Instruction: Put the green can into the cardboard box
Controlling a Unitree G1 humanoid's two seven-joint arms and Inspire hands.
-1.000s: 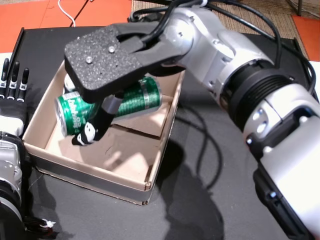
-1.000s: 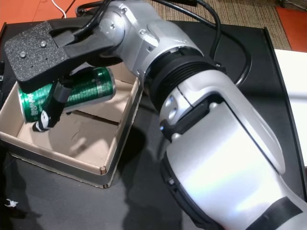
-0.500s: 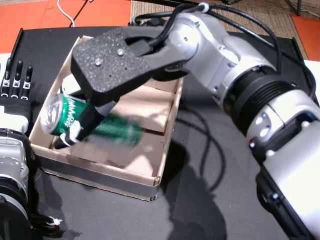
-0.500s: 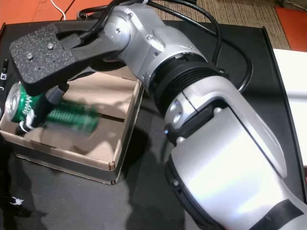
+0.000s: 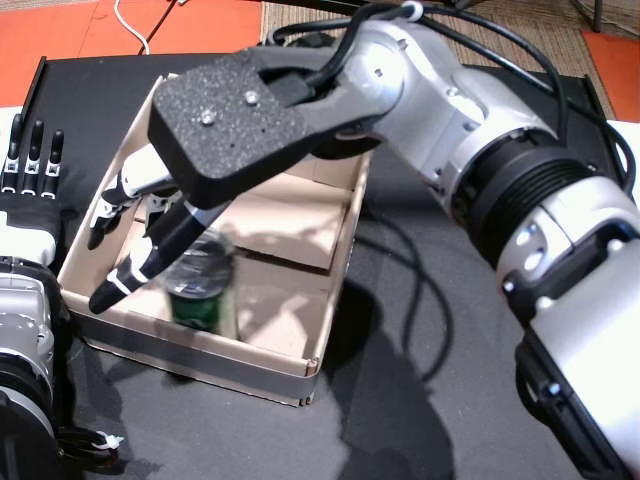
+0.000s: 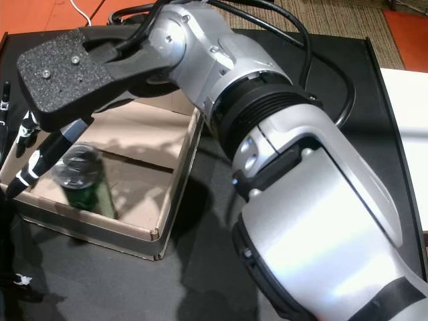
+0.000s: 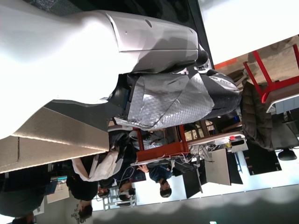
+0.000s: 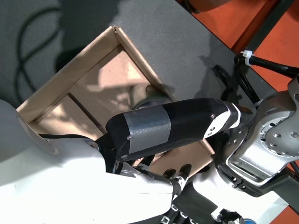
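The green can [image 5: 203,290] [image 6: 83,180] stands roughly upright and blurred inside the cardboard box [image 5: 338,262] [image 6: 175,179], near its front left corner. My right hand [image 5: 230,120] [image 6: 63,67] hovers over the box, open, its fingers [image 5: 140,265] spread and pointing down left, just left of the can and apart from it. In the right wrist view the taped thumb [image 8: 168,128] crosses the box [image 8: 88,88], with the can's top [image 8: 150,95] showing behind it. My left hand [image 5: 30,170] rests flat beside the box's left wall, open and holding nothing.
The box lies on a black mat [image 5: 420,400] over an orange floor [image 5: 70,25]. Black cables [image 5: 490,45] trail along my right arm at the back. The left wrist view shows arm casing, the taped thumb, part of the box and a room with people.
The right hand has let go of the can. The can dropped from lying sideways in the fingers to standing in the box's front left corner, and the fingers have spread apart.
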